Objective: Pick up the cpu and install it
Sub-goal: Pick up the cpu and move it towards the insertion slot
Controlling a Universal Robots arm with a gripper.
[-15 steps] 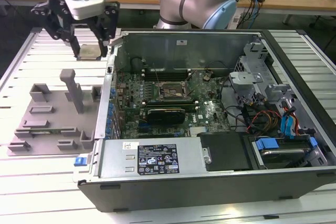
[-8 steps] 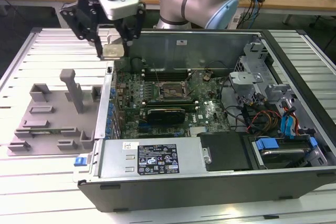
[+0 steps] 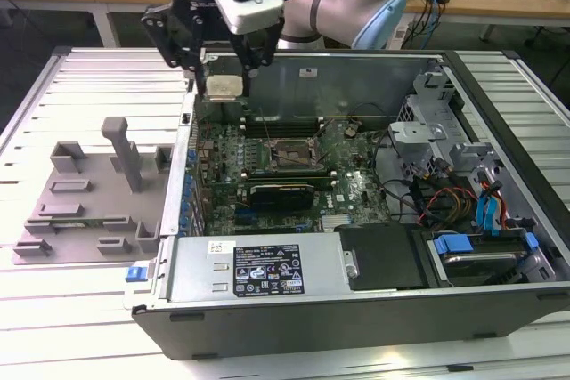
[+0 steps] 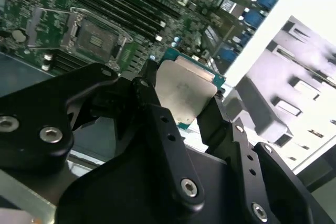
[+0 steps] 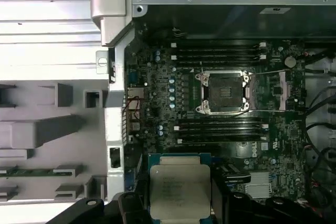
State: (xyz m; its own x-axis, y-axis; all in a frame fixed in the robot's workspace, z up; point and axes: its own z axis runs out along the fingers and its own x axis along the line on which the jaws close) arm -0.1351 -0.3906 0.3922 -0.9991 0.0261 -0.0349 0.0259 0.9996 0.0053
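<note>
Upper left of the exterior view, the gripper (image 3: 223, 70) hangs over the far corner of the open computer case (image 3: 499, 86). Its black fingers (image 4: 149, 90) are pinched on opposite edges of the cpu (image 3: 223, 86), a thin flat square with a dull silvery lid and a green rim. The chip is lifted clear and held level, so I judge the pick-up done and the carry the step in hand. The socket (image 5: 224, 92) lies near the middle of the exterior view, well apart from the chip. It is a square metal frame around a dark recess, bare of any chip, set in the green motherboard (image 3: 356, 189). Seating would call for squaring the chip to that frame and a gentle, level descent. At middle left, a matte grey plastic fixture (image 3: 89, 193) rests on the ribbed metal table (image 3: 53, 309).
</note>
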